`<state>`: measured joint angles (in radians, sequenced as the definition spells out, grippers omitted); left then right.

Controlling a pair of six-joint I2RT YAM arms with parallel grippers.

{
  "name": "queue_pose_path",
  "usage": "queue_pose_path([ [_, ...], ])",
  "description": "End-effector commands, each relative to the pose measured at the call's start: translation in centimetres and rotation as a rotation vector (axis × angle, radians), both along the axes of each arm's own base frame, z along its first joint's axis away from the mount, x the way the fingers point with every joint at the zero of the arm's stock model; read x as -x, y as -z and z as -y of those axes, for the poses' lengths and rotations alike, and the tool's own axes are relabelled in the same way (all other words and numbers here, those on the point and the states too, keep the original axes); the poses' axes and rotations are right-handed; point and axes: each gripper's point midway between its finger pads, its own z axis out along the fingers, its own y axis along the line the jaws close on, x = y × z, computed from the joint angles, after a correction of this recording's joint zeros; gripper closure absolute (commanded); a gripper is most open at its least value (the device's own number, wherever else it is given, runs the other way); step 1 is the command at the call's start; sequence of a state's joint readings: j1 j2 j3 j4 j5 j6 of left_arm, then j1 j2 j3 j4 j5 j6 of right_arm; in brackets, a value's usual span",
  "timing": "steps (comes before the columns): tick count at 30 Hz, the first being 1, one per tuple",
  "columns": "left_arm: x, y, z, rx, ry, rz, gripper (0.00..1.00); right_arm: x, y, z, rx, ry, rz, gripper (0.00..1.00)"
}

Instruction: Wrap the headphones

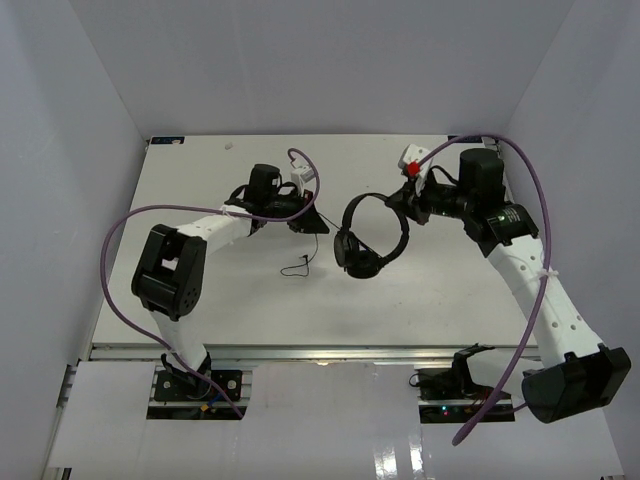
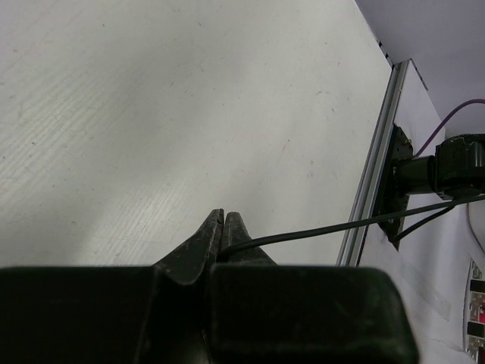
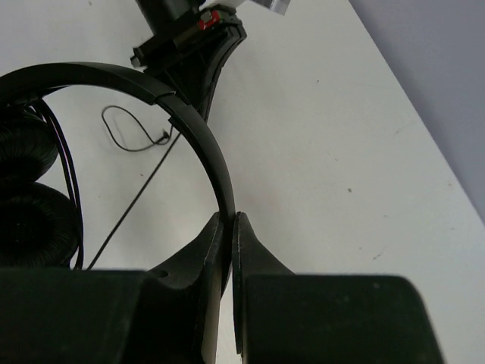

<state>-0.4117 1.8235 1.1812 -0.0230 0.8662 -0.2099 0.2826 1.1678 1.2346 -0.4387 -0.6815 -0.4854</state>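
at the middle of the table (image 1: 250, 300), headphones (image 1: 372, 240) gripped between both arms

the right gripper (image 3: 227, 221) is clamped on the thin headband (image 3: 193, 125), and the padded earcups (image 3: 30, 212) sit close together at its ends. the left gripper (image 2: 222, 220) is pinched tight on the cord (image 2: 318, 231), whose loose end (image 1: 298, 268) curls on the table. the set looks light. the band seems stiff, a sound place to hold. the cord is limp, thin and probably slippery, so it wants a firm pinch and gentle tension.
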Motion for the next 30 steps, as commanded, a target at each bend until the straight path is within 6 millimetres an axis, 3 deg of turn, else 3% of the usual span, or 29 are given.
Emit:
queue_pose_path([
  [1, -1.1, -2.9, -1.8, -0.039, -0.022, 0.087, 1.0, 0.6, 2.9, 1.2, 0.243, 0.016, 0.151, 0.92],
  [10, 0.3, -7.1, -3.0, -0.06, -0.039, 0.172, 1.0, -3.5, 7.9, 3.5, 0.422, 0.2, 0.191, 0.92],
  [14, 1.4, -9.5, -2.7, -0.007, -0.009, 0.163, 1.0, -5.1, 8.9, 4.0, 0.451, 0.301, 0.222, 0.92],
  [17, 2.4, -10.9, -2.1, 0.048, 0.028, 0.121, 0.99, -6.5, 8.5, 4.6, 0.464, 0.4, 0.266, 0.92],
  [25, 3.0, -14.6, -0.4, 0.141, 0.081, 0.053, 0.99, -7.4, 6.5, 2.3, 0.437, 0.482, 0.369, 0.92],
  [30, 3.8, -16.3, 0.7, 0.181, 0.113, 0.013, 0.97, -9.3, 5.5, 2.6, 0.39, 0.652, 0.381, 0.92],
])
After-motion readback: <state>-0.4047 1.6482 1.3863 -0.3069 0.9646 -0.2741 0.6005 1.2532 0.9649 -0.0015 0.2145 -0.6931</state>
